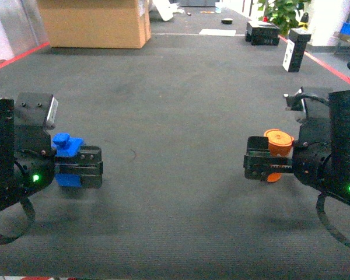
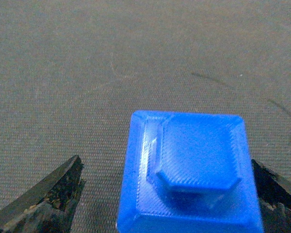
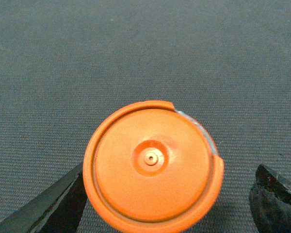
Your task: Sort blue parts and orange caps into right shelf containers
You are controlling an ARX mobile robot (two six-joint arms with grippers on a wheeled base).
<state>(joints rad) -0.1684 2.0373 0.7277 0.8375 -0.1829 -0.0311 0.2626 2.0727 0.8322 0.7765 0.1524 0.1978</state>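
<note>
blue part [image 2: 191, 170] and orange cap [image 3: 153, 167] between jaws.

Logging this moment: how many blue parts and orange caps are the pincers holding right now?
Blue parts: 0, the left pincer is open around the blue part
Orange caps: 0, the right pincer is open around the orange cap
Total: 0

- Dark carpeted floor [image 1: 175, 105] lay open between the two pincers.
- Far ahead stood a cardboard box [image 1: 96, 22] left, black boxes [image 1: 262, 32] right.
</note>
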